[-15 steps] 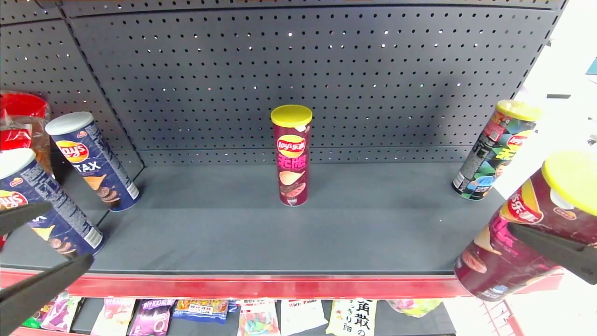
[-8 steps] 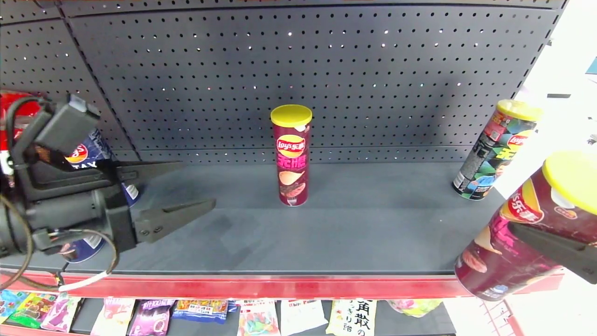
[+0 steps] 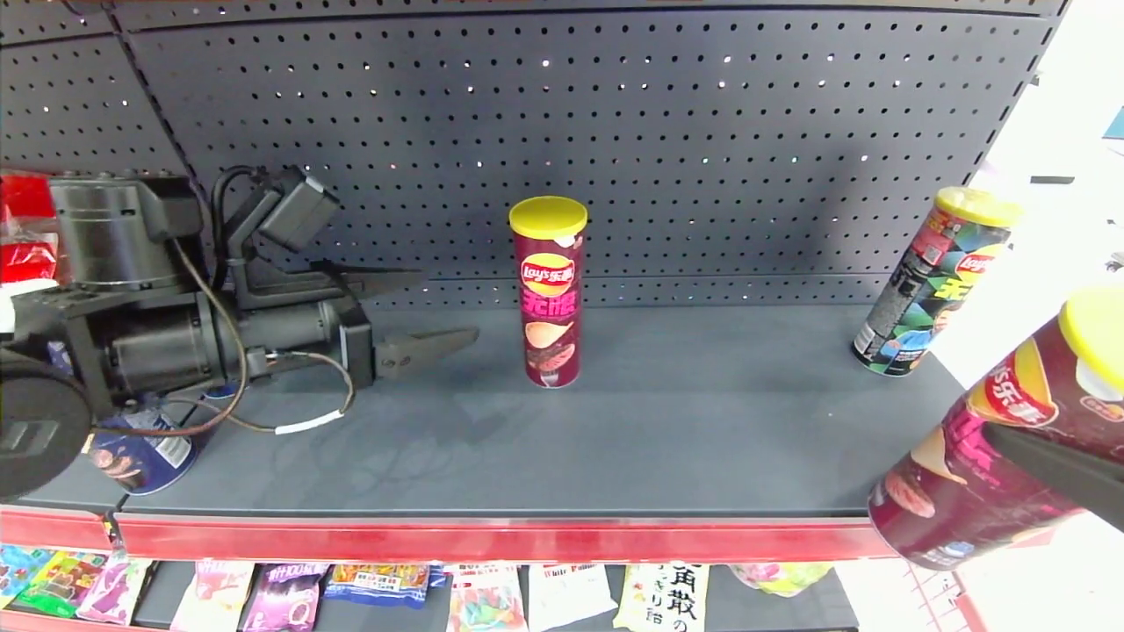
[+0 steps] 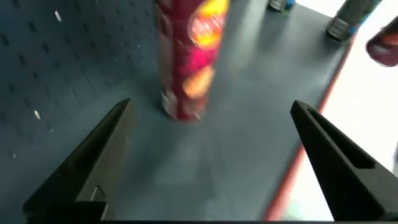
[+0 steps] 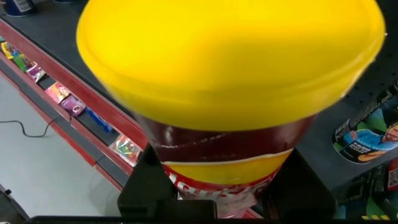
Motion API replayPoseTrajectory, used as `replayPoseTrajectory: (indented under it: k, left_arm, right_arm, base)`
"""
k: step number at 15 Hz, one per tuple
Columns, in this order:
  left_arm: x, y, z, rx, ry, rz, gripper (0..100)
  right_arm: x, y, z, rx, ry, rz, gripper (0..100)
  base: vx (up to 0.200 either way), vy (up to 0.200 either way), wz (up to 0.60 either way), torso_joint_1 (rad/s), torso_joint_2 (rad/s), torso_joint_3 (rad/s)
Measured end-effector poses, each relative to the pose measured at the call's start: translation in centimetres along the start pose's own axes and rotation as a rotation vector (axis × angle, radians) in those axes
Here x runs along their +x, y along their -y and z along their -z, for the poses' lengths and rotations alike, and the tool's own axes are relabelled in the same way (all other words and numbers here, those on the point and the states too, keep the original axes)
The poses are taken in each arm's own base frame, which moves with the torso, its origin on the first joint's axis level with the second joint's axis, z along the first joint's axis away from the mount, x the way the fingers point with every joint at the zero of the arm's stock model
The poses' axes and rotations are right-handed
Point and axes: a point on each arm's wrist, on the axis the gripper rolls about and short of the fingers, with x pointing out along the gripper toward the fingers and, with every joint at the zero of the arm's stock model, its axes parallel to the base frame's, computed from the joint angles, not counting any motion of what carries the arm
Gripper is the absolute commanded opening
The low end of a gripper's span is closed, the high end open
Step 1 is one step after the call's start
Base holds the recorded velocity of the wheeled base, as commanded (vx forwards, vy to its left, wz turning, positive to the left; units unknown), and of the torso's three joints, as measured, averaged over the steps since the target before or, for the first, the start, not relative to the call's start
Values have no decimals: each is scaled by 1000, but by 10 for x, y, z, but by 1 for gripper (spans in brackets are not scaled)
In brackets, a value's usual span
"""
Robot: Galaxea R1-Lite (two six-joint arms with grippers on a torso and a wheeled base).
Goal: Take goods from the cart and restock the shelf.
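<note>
Chip can (image 3: 948, 474) in right hand (image 5: 225, 186)

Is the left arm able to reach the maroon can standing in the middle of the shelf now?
Probably yes: the left gripper is open and points at the maroon can, with only bare shelf between them.

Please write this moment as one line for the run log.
left gripper: open, over shelf, left of standing can | right gripper: shut on held can, near shelf's right front corner | held can: not yet on shelf
</note>
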Motion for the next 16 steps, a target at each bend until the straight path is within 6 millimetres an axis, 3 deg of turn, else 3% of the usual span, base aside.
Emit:
replayPoseTrajectory:
  k: [7,16]
  left_arm:
    - [54,-33,-9,43,42,54,100]
    - [87,-43,-3,55,54,79,100]
  right_arm:
    - [-1,0,-2,-3,10,7,0]
    - [-2,1,-1,-5,6,22,0]
  base:
    - [0,0,0,0,0,0]
    - [0,0,0,0,0,0]
